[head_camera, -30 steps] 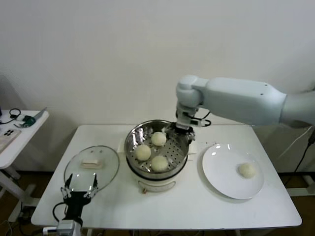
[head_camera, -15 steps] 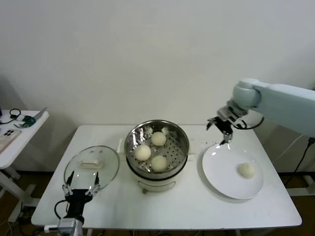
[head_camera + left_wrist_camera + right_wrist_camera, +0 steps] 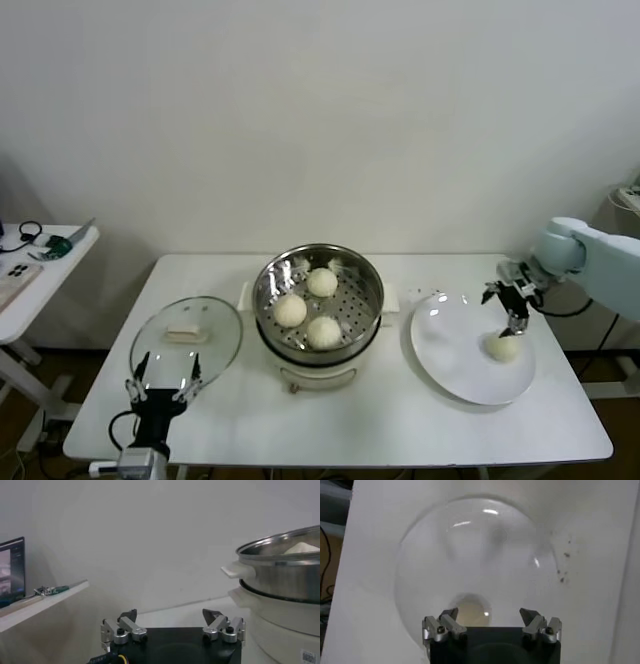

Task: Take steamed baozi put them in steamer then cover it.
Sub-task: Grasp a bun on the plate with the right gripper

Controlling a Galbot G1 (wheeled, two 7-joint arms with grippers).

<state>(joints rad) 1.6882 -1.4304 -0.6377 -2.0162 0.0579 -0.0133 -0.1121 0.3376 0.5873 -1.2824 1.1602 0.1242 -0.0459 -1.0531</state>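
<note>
From the head we are looking forward and down over the whole table (image 3: 380, 430). Our left wrist camera is sitting low, facing forward at the wall, with the steamer (image 3: 280, 575) at the right edge. Our right wrist camera is looking down close over the plate (image 3: 475, 555), also seen from the head.

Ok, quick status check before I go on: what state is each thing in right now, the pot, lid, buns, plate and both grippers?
steamer: uncovered, three baozi on its perforated tray.
cover: off, lying on the table left of the steamer.
baozi in steamer: three, sitting apart.
last baozi: on the plate, not gripped.
plate: holds one baozi.
right gripper: open, just above the last baozi.
left gripper: open, empty, parked near the cover.
</note>
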